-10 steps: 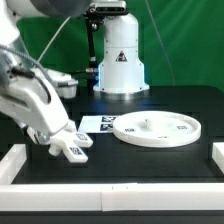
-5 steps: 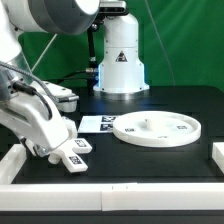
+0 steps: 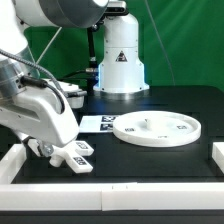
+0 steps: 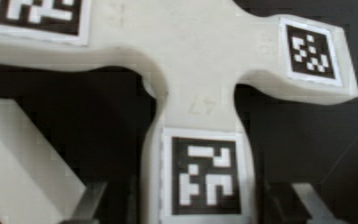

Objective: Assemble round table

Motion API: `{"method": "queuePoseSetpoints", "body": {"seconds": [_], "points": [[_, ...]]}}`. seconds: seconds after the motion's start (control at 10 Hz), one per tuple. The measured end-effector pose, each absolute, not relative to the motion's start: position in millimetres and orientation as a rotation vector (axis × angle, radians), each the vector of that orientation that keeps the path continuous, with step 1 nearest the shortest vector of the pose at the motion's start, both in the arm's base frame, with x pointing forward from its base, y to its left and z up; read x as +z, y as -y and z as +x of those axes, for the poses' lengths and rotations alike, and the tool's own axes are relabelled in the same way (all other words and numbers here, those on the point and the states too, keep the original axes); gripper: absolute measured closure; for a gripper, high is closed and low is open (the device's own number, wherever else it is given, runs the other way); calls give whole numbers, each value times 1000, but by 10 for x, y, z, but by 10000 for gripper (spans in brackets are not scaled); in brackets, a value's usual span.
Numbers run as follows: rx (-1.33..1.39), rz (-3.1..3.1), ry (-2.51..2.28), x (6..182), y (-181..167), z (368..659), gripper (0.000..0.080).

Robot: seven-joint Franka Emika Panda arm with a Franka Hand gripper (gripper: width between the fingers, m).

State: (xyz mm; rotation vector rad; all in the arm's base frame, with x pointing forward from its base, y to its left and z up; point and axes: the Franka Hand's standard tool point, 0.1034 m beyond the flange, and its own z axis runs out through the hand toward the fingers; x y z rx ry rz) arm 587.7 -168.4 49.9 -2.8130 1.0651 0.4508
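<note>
The white X-shaped cross base (image 3: 77, 153) is held over the black table at the exterior view's left front. It fills the wrist view (image 4: 194, 80), with square tags on its arms. My gripper (image 3: 66, 149) is down over it. In the wrist view the gripper (image 4: 202, 206) is closed on one tagged arm of the cross. The large flat round disc (image 3: 156, 129) lies on the table to the exterior view's right of the gripper. The short cylinder post stands at the centre of the disc.
The marker board (image 3: 101, 123) lies flat just behind the cross base, beside the disc. White border rails run along the left (image 3: 12, 165), front (image 3: 150, 199) and right (image 3: 216, 160) of the table. A white robot base (image 3: 120, 60) stands at the back.
The arm has moved slightly forward with the cross base, and the wrist has turned. The cross base is a little nearer the front edge than before. The disc has not moved.
</note>
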Motion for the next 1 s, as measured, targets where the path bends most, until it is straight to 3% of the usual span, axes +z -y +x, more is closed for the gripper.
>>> {"method": "queuePoseSetpoints", "body": {"seconds": [0.1, 0.3, 0.4, 0.6, 0.8, 1.0], "points": [[451, -2813, -1066, 499, 1686, 5877, 497], [451, -2813, -1066, 499, 1687, 5877, 257], [451, -2812, -1066, 499, 1687, 5877, 183], [483, -2812, -1054, 544, 1679, 5850, 155], [529, -2834, -956, 894, 1575, 5846, 151], [510, -2832, -896, 1136, 1261, 5773, 150]]}}
